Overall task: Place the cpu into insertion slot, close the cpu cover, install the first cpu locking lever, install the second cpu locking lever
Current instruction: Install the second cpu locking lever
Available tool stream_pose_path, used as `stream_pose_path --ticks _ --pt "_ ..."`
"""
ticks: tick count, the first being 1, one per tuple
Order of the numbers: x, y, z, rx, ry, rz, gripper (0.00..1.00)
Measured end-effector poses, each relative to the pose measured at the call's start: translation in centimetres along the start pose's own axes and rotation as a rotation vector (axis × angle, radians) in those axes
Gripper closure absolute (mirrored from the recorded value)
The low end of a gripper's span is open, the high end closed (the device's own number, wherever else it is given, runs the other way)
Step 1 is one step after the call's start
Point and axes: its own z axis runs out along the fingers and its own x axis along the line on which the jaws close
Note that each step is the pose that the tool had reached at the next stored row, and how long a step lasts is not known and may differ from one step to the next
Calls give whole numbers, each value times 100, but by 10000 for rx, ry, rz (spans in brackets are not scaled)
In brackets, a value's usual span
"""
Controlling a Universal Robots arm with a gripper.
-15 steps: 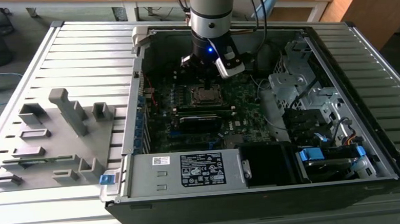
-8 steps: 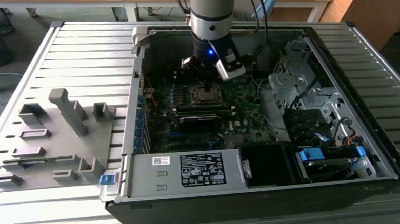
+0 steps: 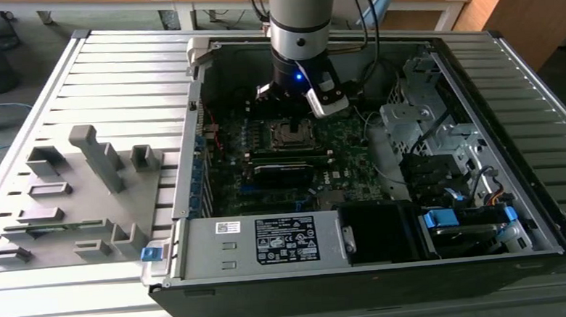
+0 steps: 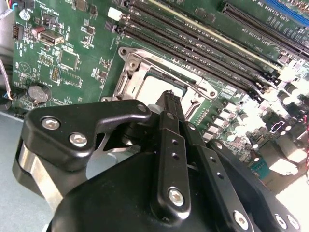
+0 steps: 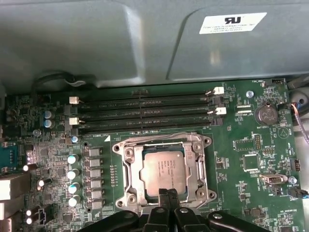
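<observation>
One gripper (image 5: 168,195), fingers pinched together and empty, touches the cover (image 5: 161,170) at six o'clock; press straight down over the chip (image 5: 161,171).

above cpu cover (image 5: 161,166): open | beside it: memory slots (image 5: 145,113) low | beyond slots: case wall (image 5: 96,43) blocks

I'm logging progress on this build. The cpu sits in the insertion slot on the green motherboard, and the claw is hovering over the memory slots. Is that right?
Not quite. The cpu does sit in the insertion slot on the green motherboard, but the claw hangs over the edge of the socket, not over the memory slots, which lie clear of it. The first wrist view shows this.
</observation>
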Motion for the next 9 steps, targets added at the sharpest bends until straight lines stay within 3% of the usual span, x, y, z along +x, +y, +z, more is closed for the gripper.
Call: stream_pose_path --ticks 4,9 --pt "-1 2 -33 -114 9 7 89" --pt "-4 -16 -36 -104 8 4 89"
